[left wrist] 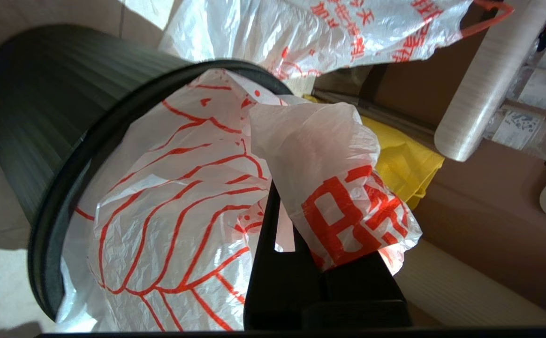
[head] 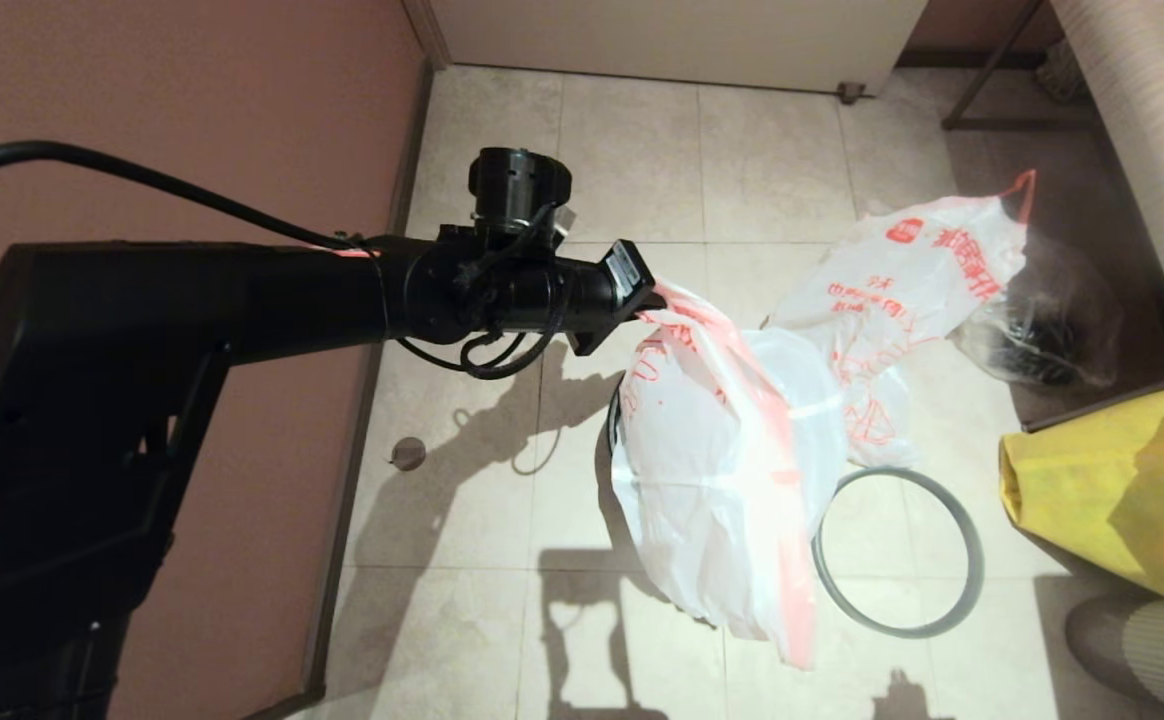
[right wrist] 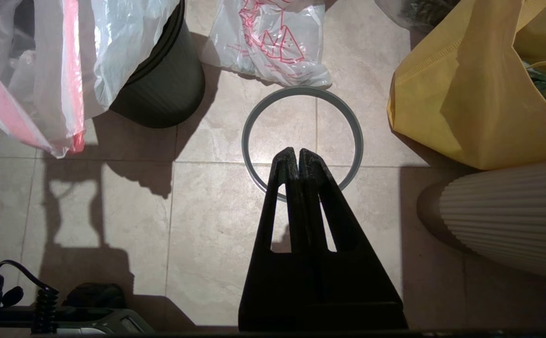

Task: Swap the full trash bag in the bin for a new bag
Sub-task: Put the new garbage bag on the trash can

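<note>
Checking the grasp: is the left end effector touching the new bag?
Touching. The left wrist view shows the left end effector shut on a bunched fold of the new bag, which hangs over the bin.

new bag (head: 722,470) drapes bin mouth – (blocked)

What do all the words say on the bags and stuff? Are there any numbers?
the new bag, pinched in the left gripper: big red Chinese characters, crumpled and partly folded away, not readable.
the full trash bag: a red logo and red Chinese characters, turned and too small to read.
paper labels beyond the bags: blurred, unreadable.
the bin, grey ring and yellow bag: no writing visible.
No numbers can be made out.
</note>
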Controlling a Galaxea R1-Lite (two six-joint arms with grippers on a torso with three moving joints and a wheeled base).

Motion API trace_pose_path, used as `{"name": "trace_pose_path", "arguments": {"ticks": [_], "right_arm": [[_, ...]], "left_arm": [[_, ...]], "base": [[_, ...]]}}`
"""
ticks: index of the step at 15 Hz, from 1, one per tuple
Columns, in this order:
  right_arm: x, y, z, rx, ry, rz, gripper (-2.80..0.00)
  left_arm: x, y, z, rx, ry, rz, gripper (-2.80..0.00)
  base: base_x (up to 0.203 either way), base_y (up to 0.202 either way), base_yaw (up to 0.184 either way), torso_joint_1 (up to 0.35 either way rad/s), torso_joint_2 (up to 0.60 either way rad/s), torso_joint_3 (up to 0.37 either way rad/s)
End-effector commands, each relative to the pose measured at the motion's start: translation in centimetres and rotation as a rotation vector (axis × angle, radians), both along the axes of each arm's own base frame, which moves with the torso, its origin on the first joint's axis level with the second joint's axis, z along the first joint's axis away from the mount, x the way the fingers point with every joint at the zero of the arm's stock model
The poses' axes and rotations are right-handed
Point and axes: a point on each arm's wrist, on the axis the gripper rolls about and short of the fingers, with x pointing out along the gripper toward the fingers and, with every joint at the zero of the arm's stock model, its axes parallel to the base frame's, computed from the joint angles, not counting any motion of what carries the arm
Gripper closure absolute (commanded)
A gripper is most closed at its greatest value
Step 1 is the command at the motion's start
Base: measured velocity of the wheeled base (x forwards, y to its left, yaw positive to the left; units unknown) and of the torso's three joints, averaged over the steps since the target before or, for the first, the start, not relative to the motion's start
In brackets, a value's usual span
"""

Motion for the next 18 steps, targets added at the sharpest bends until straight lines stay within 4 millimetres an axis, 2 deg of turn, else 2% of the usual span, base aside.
{"name": "trace_pose_path", "arguments": {"ticks": [1, 5, 9, 11, 13, 18], "right_arm": [[0.0, 0.0, 0.0, 0.0, 0.002, 0.001, 0.0], [0.0, 0.0, 0.0, 0.0, 0.002, 0.001, 0.0], [0.0, 0.0, 0.0, 0.0, 0.002, 0.001, 0.0], [0.0, 0.0, 0.0, 0.0, 0.002, 0.001, 0.0], [0.0, 0.0, 0.0, 0.0, 0.002, 0.001, 0.0], [0.0, 0.0, 0.0, 0.0, 0.002, 0.0, 0.0]], "left_arm": [[-0.1, 0.9, 1.1, -0.012, -0.026, 0.035, 0.0], [1.4, 3.6, 1.7, -0.012, -0.077, 0.137, 0.0], [1.2, 6.0, 3.8, -0.033, -0.127, 0.188, 0.0], [1.6, 6.8, 4.1, -0.048, -0.155, 0.209, 0.0], [1.4, 6.1, 3.1, -0.03, -0.121, 0.193, 0.0], [-0.7, 1.4, -0.1, 0.081, -0.082, 0.171, 0.0]], "base": [[0.0, 0.0, 0.0, 0.0, 0.0, 0.0], [0.0, 0.0, 0.0, 0.0, 0.0, 0.0], [0.0, 0.0, 0.0, 0.0, 0.0, 0.0], [0.0, 0.0, 0.0, 0.0, 0.0, 0.0], [0.0, 0.0, 0.0, 0.0, 0.0, 0.0], [0.0, 0.0, 0.0, 0.0, 0.0, 0.0]]}}
